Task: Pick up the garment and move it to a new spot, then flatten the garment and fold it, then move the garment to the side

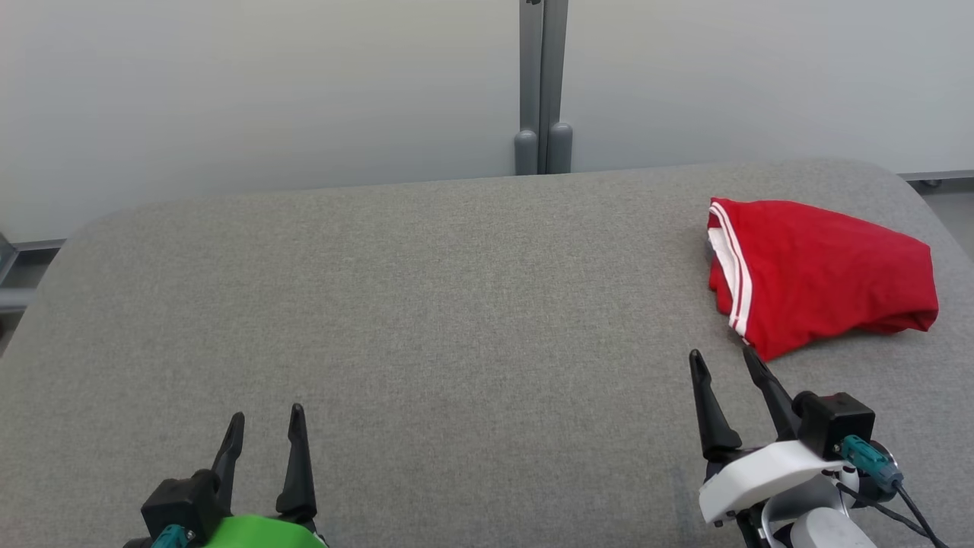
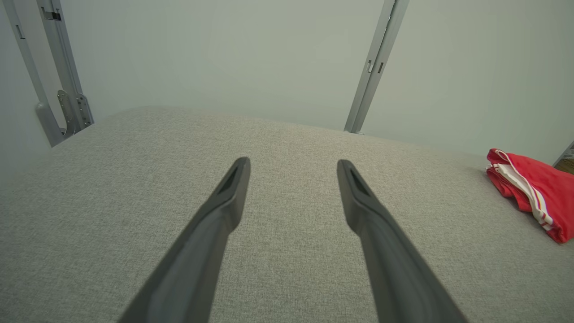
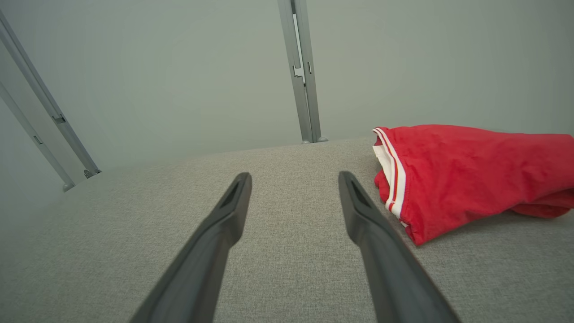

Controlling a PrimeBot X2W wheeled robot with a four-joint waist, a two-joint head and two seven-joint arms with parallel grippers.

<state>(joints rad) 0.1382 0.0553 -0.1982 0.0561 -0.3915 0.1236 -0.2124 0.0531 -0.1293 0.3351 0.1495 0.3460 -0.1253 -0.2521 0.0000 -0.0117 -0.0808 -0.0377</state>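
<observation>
Crumpled red fabric garment with white-striped hem (image 1: 822, 274) lying far right on grey woven surface (image 1: 456, 304), long axis left-right, just beyond right claw (image 1: 723, 354), parted and empty; left claw (image 1: 267, 412) likewise, well apart.

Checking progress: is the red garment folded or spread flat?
Folded: the red garment lies doubled over in a compact bundle, not spread.

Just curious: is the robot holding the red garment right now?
No, the garment lies on the table; the left gripper and right gripper are open and empty.
</observation>
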